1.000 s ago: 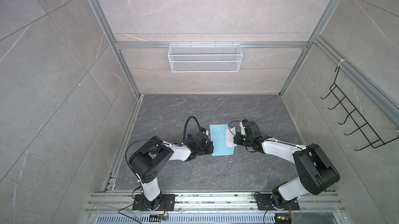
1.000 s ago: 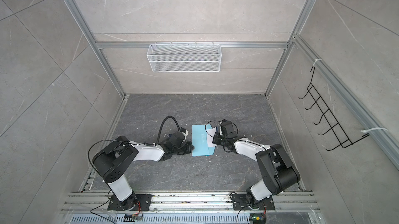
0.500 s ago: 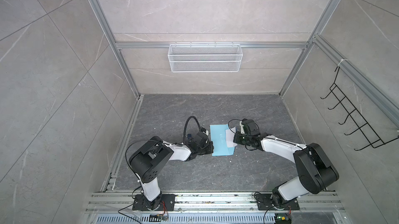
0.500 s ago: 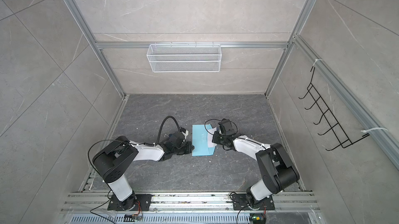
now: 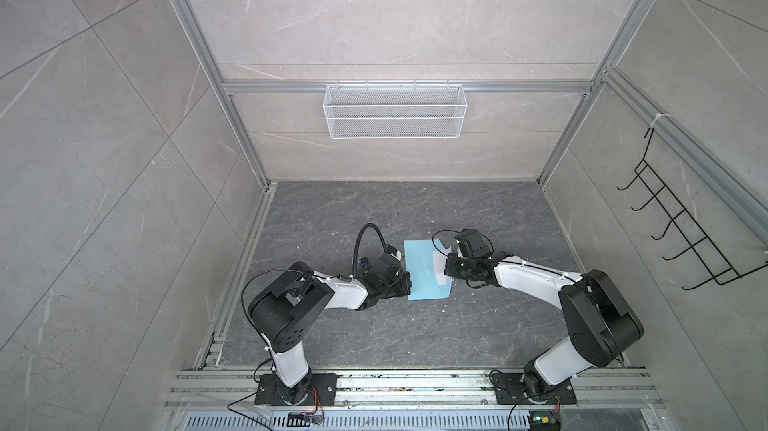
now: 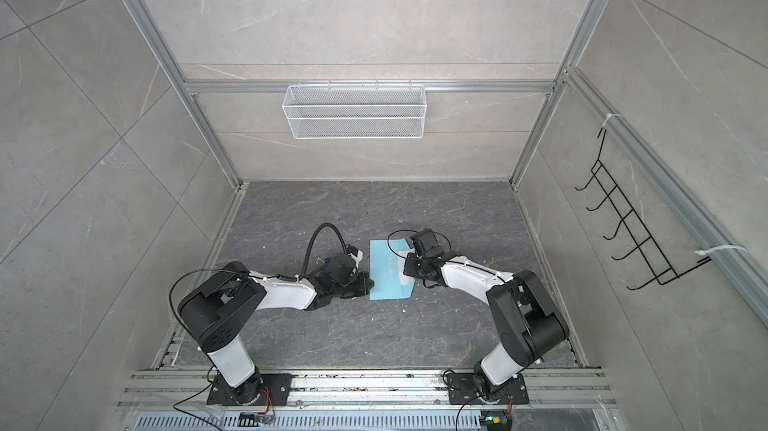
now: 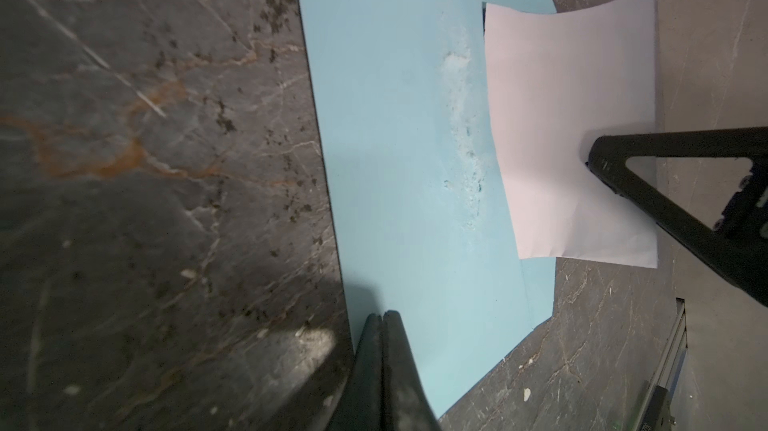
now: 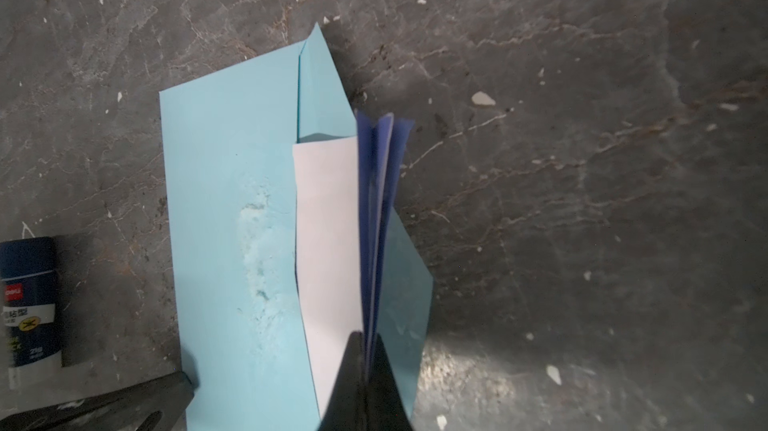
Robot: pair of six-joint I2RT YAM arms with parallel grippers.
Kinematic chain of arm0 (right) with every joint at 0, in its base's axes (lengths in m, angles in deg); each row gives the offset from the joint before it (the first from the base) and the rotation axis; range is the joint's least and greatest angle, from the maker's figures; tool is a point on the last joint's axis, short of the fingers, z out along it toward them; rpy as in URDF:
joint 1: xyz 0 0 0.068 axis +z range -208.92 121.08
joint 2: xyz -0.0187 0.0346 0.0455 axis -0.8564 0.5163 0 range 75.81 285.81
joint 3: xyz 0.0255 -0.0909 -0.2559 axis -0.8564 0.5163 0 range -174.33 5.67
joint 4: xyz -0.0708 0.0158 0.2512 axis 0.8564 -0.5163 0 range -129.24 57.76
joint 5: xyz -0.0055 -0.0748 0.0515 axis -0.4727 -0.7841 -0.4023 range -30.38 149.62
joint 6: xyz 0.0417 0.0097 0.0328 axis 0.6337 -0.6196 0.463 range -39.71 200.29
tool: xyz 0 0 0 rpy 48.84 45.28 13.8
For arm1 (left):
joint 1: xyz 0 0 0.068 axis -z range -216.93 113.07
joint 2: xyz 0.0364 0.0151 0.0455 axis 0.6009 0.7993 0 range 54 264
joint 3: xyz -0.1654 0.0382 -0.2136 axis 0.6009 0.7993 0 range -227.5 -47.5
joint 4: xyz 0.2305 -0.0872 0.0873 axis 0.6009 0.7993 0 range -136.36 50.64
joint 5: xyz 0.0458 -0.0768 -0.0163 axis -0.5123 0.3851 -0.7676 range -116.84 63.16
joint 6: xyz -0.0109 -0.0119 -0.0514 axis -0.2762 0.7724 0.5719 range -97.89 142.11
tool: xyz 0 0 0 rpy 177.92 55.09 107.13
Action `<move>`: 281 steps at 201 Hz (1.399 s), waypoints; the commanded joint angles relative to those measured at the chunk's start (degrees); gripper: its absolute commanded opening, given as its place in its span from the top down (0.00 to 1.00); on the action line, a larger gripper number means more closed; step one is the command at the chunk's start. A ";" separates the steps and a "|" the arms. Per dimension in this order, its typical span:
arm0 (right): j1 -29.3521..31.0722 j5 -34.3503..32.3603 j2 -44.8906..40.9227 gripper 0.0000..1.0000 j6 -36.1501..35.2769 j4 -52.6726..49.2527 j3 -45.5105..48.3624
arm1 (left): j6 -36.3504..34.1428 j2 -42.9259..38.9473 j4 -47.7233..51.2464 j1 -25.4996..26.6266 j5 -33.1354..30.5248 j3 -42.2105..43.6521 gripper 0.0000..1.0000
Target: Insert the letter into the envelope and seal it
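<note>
Step in hand: sliding the folded letter (image 8: 328, 242) into the mouth of the envelope (image 8: 232, 200). As I read it, the letter is partly in and sealing has not begun.
Where the letter is: one edge is tucked under the envelope's front panel. The rest sticks out over the open flap (image 8: 409, 296), and its dark blue layers fan apart at the free end.
Where the envelope is: flat on the grey stone table (image 5: 374, 208), between the two arms in both top views.
Right pincer (image 8: 365, 341): closed tight on the letter's outer edge, pinching its layers together.
Left pincer (image 7: 382, 318): closed with nothing between its jaws, tips on the envelope's long edge opposite the mouth, seemingly pinning it.
Doing it well: push low and parallel to the table, straight toward the left pincer, so the leading edge runs under the panel without buckling. The sheet bows in the left wrist view.
Anchor: the left tips should press down firmly, or the envelope will likely skate along.
Risk: the fanned layers may catch on the mouth's lip, and the rough whitish patch (image 7: 461, 117) may drag.
Nearby: a glue stick (image 8: 29, 304) lies beside the envelope.
</note>
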 commanded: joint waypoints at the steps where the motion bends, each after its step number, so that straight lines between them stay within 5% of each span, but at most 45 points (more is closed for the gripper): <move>1: 1.01 -2.80 1.01 1.00 2.18 -2.84 -1.68 | 0.17 0.43 -1.00 0.32 -1.00 -0.94 1.00; 281: 6.37 -12.91 2.22 1.00 11.65 -5.36 -3.33 | 1.14 1.83 -2.81 1.24 -1.28 -0.58 1.00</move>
